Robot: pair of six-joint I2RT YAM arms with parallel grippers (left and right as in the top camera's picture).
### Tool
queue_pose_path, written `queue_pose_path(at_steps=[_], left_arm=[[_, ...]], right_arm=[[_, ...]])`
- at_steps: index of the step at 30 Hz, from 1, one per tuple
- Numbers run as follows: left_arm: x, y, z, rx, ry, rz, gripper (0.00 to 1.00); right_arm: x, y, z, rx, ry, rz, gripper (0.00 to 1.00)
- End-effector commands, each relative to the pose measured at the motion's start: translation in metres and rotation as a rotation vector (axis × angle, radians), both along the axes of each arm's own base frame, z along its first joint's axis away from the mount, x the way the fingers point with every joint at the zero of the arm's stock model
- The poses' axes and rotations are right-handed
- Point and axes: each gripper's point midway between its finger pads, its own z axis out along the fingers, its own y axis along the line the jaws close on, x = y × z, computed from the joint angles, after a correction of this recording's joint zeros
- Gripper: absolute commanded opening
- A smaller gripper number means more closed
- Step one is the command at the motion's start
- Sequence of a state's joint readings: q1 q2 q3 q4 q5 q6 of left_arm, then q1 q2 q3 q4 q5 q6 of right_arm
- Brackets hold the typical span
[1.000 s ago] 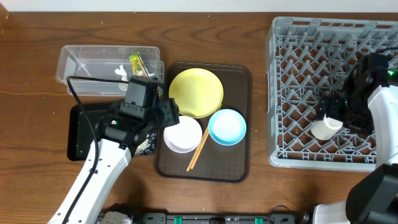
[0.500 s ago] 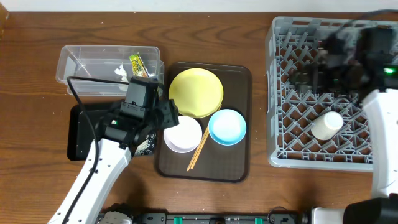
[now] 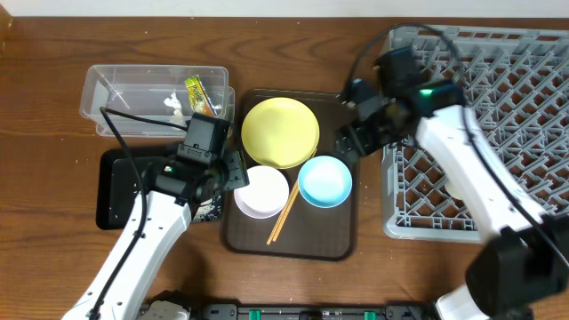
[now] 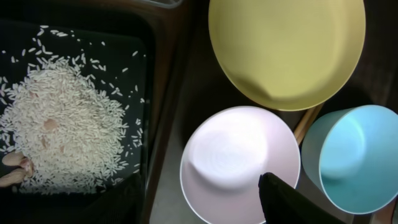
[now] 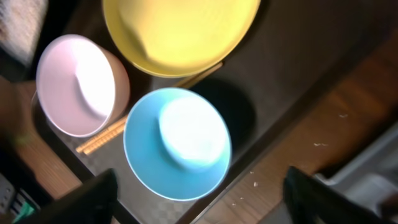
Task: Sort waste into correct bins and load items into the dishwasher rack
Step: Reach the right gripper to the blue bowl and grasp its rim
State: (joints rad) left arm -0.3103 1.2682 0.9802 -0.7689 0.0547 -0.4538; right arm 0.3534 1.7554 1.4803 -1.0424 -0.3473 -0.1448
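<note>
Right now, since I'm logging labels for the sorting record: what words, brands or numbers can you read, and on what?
No text is readable.
Snack wrapper in the clear tub: any print is too small to read.
Yellow plate, white bowl, blue bowl, rack: no lettering shows.

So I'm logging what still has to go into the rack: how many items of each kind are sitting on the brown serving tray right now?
Plates: 1, the pale yellow plate
Bowls: 2, the white bowl and the light blue bowl
Chopsticks: 1 pair, the chopsticks lying between the bowls
Total: 4 on the brown tray
</note>
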Motion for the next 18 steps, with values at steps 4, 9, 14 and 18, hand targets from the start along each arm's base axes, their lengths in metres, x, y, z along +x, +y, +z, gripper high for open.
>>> queue_pose_path(at_steps=[4, 9, 14, 18], left_arm=[[0.0, 0.005, -0.003, 0.018, 0.008, 0.025, 0.62], [0.0, 0.005, -0.003, 0.018, 0.008, 0.025, 0.62], [0.0, 0.005, -0.003, 0.018, 0.008, 0.025, 0.62], [0.0, 0.005, -0.003, 0.018, 0.007, 0.025, 0.62]], right_arm=[[-0.002, -0.002, -0.052, -0.161, 0.118, -0.087, 0.71], [-0.009, -0.007, -0.086, -0.218, 0.214, -0.089, 0.67], [-0.013, -0.009, -0.099, -0.237, 0.252, -0.086, 0.5], [-0.014, -0.009, -0.099, -0.238, 0.254, -0.086, 0.32]])
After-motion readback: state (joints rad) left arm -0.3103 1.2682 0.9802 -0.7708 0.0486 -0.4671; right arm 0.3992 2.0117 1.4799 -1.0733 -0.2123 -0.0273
